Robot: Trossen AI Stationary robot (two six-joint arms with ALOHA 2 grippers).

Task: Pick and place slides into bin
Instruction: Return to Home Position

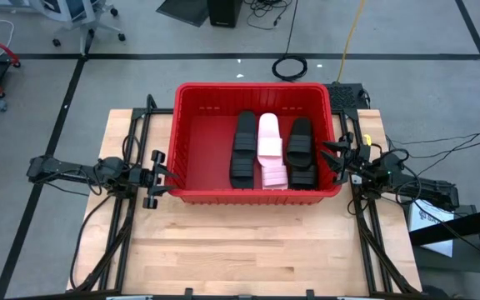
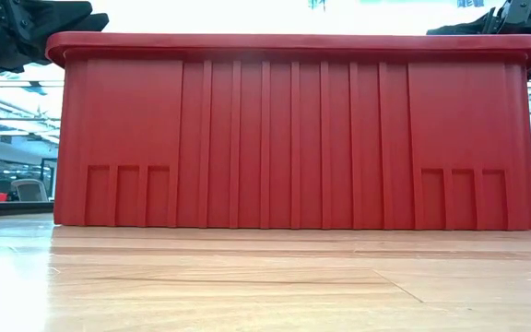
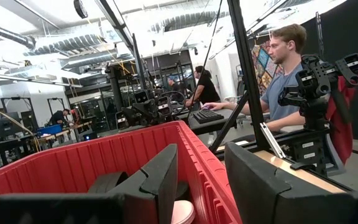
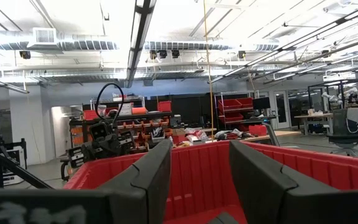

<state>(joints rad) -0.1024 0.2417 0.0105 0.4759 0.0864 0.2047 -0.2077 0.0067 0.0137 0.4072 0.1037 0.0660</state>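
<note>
Bin: the red bin (image 1: 257, 196) sits on the far middle of the wooden table (image 1: 248, 250), between the two arms.
Slides: all lie inside the bin, side by side on its floor. There are black slides (image 1: 244, 150) toward the left, pale pink slides (image 1: 270, 148) in the middle and more black slides (image 1: 302, 150) toward the right. Some overlap, so an exact count is unclear.
Left gripper: the left gripper (image 1: 167, 177) hangs just outside the bin's left wall. Its fingers (image 3: 161, 177) are spread apart and hold nothing.
Right gripper: the right gripper (image 1: 337, 160) is at the bin's right rim. Its fingers (image 4: 148, 174) are apart and empty.
Room: a person (image 3: 288, 68) sits at a keyboard beyond the table.
</note>
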